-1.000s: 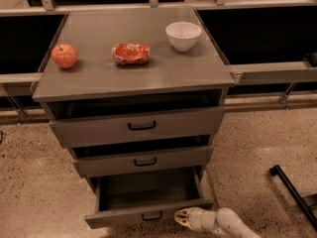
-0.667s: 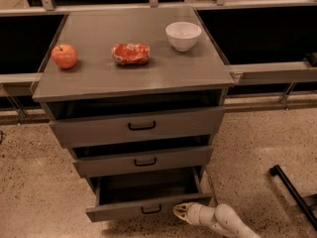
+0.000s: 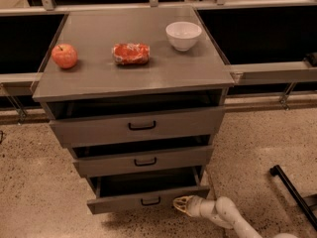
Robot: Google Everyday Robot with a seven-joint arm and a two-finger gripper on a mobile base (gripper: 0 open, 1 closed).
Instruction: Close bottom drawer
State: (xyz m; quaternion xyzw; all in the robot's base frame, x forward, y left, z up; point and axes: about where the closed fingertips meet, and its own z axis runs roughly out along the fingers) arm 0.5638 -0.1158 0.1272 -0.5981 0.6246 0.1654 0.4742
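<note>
Your gripper (image 3: 181,205) sat low by the front corner of the bottom drawer (image 3: 148,198), open or closed you couldn't tell, drawer partly out, interior dark, arm (image 3: 232,216) cut off below.

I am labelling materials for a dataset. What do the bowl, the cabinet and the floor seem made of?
Bowl: white, smooth, slightly shiny, probably glazed ceramic, maybe plastic. Cabinet: even matte grey, likely painted metal or laminate. Floor: beige with dark specks, like terrazzo. The gripper sits low by the right end of the bottom drawer.
</note>
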